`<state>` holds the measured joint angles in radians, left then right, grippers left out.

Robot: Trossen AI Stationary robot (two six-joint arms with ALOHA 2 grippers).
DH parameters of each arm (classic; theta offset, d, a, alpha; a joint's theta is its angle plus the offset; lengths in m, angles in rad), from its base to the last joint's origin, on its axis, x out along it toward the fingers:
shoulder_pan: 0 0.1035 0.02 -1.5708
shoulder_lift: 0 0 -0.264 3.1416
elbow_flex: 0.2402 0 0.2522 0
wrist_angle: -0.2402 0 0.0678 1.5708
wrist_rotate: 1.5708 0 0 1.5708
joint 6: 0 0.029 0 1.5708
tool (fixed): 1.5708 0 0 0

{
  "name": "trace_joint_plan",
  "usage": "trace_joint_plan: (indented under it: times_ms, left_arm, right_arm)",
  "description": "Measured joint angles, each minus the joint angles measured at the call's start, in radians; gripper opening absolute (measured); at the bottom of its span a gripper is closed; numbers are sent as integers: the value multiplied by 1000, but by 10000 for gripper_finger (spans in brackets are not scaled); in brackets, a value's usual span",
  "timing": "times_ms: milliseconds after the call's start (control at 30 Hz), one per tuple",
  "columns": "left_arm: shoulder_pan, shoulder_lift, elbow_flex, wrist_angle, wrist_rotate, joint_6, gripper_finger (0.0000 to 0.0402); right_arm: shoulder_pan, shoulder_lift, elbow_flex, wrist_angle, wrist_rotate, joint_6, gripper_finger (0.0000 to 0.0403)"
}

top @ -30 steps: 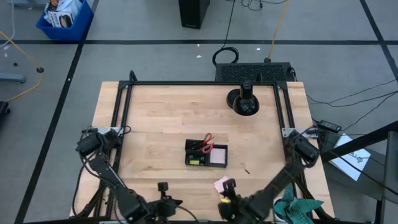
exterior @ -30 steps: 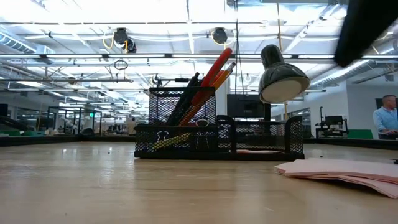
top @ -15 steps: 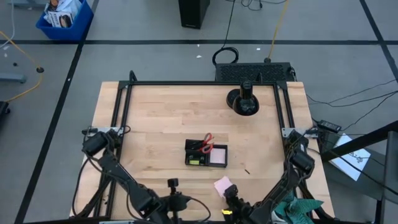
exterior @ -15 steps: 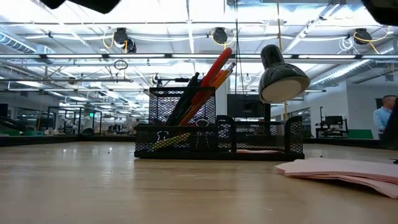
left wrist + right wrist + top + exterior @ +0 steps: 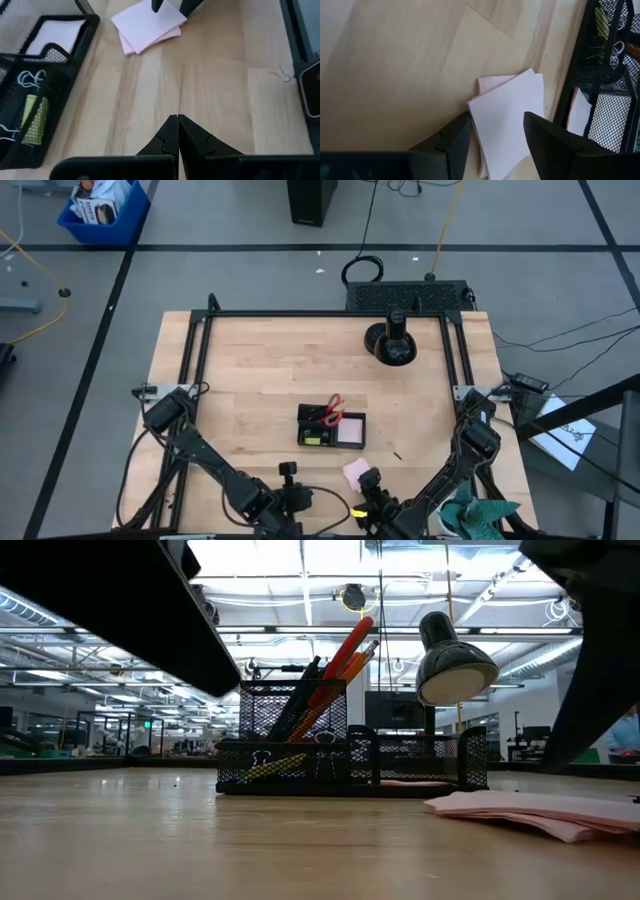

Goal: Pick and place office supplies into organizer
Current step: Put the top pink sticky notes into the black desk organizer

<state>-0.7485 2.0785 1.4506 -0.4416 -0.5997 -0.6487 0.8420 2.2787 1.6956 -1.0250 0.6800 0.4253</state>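
The left arm has swung inward along the near edge since a second ago, and your pink sticky-note pad [image 5: 357, 473] has slid slightly toward the organizer [image 5: 331, 427].

Right gripper [image 5: 492, 131]: fingers spread apart, straddling the near end of the pad in the right wrist view, gripping nothing (whether the fingers touch the paper, you cannot tell).

Left gripper [image 5: 178, 131]: fingers pressed together, empty, low over bare table [image 5: 260, 370] near the front edge, pointing toward the pad.

Pad lies flat on the wood, sheets fanned a little, just beside the organizer but apart from it.

Organizer sits mid-table. Red-handled scissors [image 5: 346, 648], orange pencils [image 5: 352, 666] and dark pens [image 5: 300, 690] stand in its tall section; clips [image 5: 26, 79] and a yellow piece [image 5: 36, 120] lie in the low one.

Lamp [image 5: 392, 340] stands at the far right. Teal cloth [image 5: 478, 515] hangs off the right front corner.
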Motion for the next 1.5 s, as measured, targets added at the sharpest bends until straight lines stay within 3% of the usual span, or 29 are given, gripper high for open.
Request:
trace_joint_plan:
  times_ms: [267,567,800,1033,1500]
  left_arm:
    - [1,10,0,58,19,39,5]
    - [-8,10,0,59,20,46,5]
    - [-8,10,0,57,23,45,5]
    - [-8,10,0,57,24,45,5]
    - [-13,10,0,57,25,42,5]
  right_arm:
    - [-28,1,-19,39,-1,10,138]
    - [-54,2,-93,91,-51,56,10]
    - [-34,-37,-91,71,-29,95,2]
    - [9,-122,-23,-63,32,159,1]
    - [24,-123,46,-146,81,147,0]
